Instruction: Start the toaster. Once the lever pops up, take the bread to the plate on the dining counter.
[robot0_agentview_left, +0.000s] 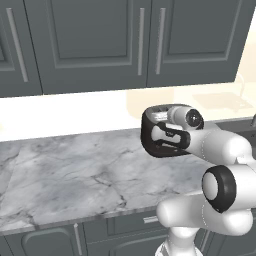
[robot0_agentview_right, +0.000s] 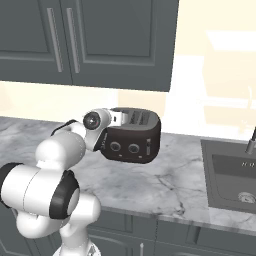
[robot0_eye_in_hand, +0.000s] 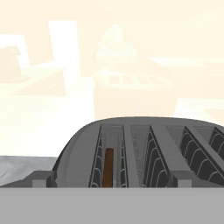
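Note:
The dark brown-black toaster stands on the marble worktop, with two round knobs on its front face. My gripper is open, and its tips straddle the near end of the toaster top. A dark brown bread slice stands on edge in the left slot. My hand presses close against the toaster's end and covers part of the toaster. The plate and the dining counter are out of view.
The grey-veined marble worktop runs left under dark grey wall cabinets. A dark inset sink with a faucet lies to the right. Drawer fronts line the front edge.

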